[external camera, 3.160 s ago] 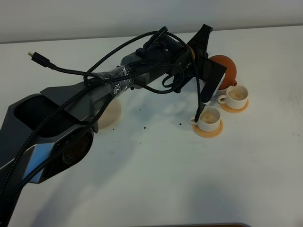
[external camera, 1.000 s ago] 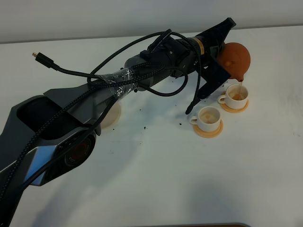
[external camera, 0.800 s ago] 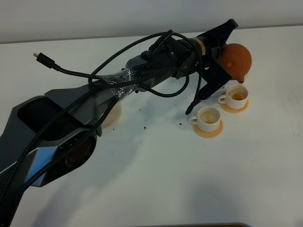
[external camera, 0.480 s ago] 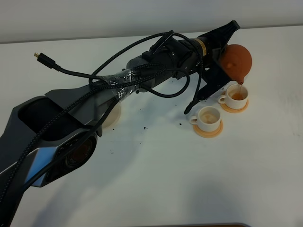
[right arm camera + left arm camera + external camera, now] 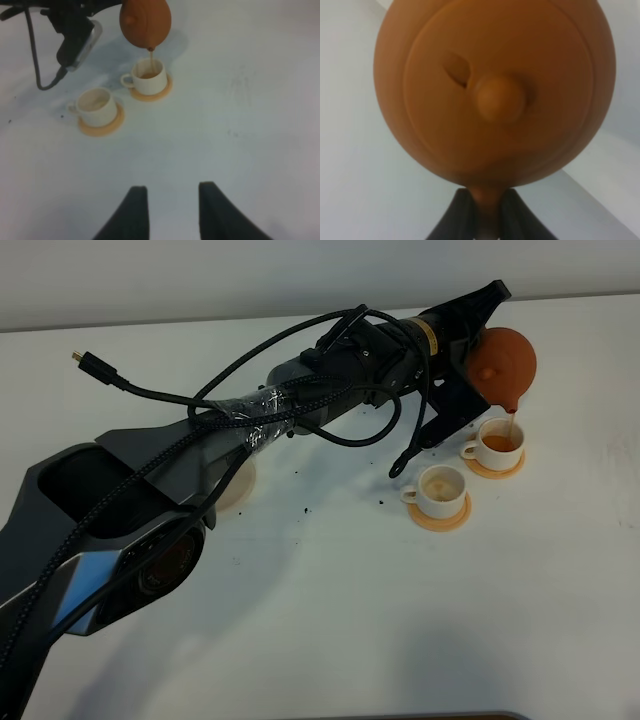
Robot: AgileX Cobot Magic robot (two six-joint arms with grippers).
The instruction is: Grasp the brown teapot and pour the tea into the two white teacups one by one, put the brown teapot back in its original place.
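The brown teapot (image 5: 506, 365) hangs tilted, spout down, over the far white teacup (image 5: 497, 443). A thin stream of tea runs into that cup, which holds dark tea. My left gripper (image 5: 480, 337) is shut on the teapot's handle; in the left wrist view the teapot (image 5: 492, 90) fills the frame above the fingers (image 5: 464, 220). The near white teacup (image 5: 440, 488) stands on its orange coaster with no tea in it. The cream disc (image 5: 238, 488) lies mostly under the left arm. My right gripper (image 5: 172, 210) hovers open and empty, well short of the teacups (image 5: 149, 76) (image 5: 96, 106) and teapot (image 5: 145, 21).
Loose black cables loop over the left arm, one ending in a free plug (image 5: 78, 358). Another cable dangles beside the near cup (image 5: 405, 460). Dark specks (image 5: 301, 510) dot the white table between disc and cups.
The teapot has shifted slightly right and tipped further over the far cup. The tea in that cup looks darker and fuller. The near cup and right gripper are unchanged.
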